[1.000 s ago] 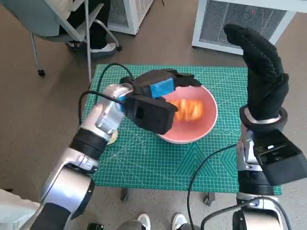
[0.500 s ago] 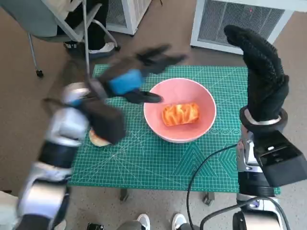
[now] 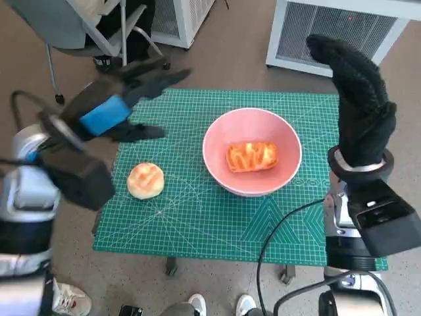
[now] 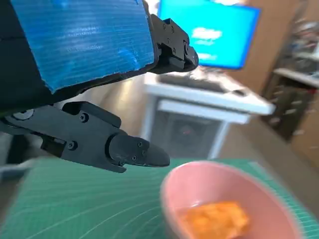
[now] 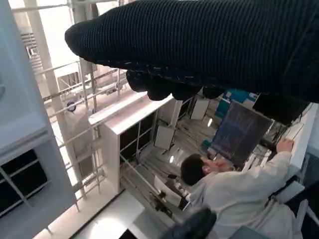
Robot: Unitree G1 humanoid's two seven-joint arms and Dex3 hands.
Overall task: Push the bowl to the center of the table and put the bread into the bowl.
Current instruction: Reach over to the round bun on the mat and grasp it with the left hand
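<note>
Head view, starting at the left of the frame: my left hand (image 3: 122, 108) hangs above the table's left edge, blue tape on its back, fingers spread apart and pointing toward the upper right. It holds nothing and touches nothing. The left wrist view agrees: the black fingers (image 4: 132, 152) are apart in the air, with the pink bowl (image 4: 227, 204) below and beyond them, clear of the hand.

Just below that hand in the head view, a round bun (image 3: 145, 180) lies on the green cutting mat (image 3: 197, 224) that covers the table, left of centre and well apart from the bowl. Nothing lies between the bun and the bowl but bare mat.

Near the middle of the frame, a little to the right, sits the pink bowl (image 3: 252, 152). An orange-glazed piece of bread (image 3: 251, 157) lies inside it on the bottom; the left wrist view shows the same bread (image 4: 215, 219), blurred.

At the right of the frame my right hand (image 3: 355, 99) in its black knitted glove stands upright over the table's right edge, fingers together and curved slightly forward, empty. It is beside the bowl but not touching it. In the right wrist view the glove (image 5: 209, 45) is a dark band along the top, with nothing held; below it a person (image 5: 234, 189) in a pale top shows.

Along the top of the head view stand a chair (image 3: 79, 26) at upper left and a white vented cabinet (image 3: 342, 29) at upper right.
</note>
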